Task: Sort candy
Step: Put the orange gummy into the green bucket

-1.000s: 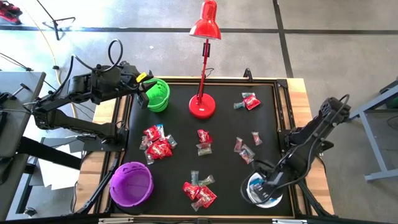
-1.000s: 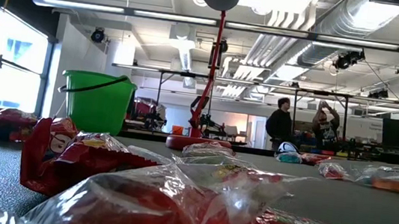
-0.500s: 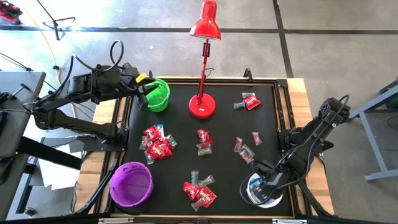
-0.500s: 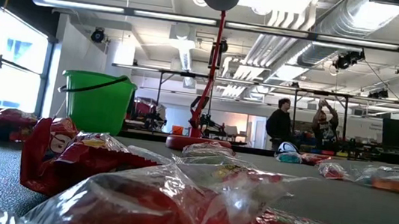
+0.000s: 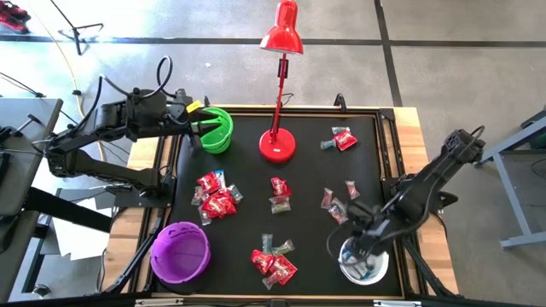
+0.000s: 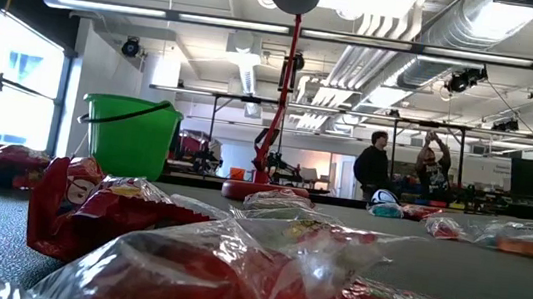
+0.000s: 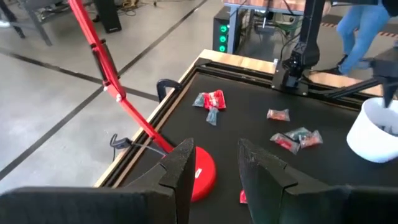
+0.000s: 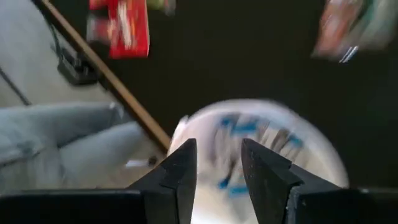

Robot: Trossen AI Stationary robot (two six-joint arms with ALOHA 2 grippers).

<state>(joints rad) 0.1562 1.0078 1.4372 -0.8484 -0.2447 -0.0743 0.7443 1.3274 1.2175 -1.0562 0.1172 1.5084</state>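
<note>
High view: 3 bowls – green bowl far left, purple bowl near left, white bowl near right. Candy in approx 6 loose clusters across the black mat, no common direction. Right gripper over white bowl, partly hiding it.

Low view: candy close up, blurred; 2 people far off.

Left wrist view: left gripper by green bowl, jaws slightly apart, empty.

Right wrist view: jaws slightly apart, empty; blue-and-white sweets in bowl, smeared.
</note>
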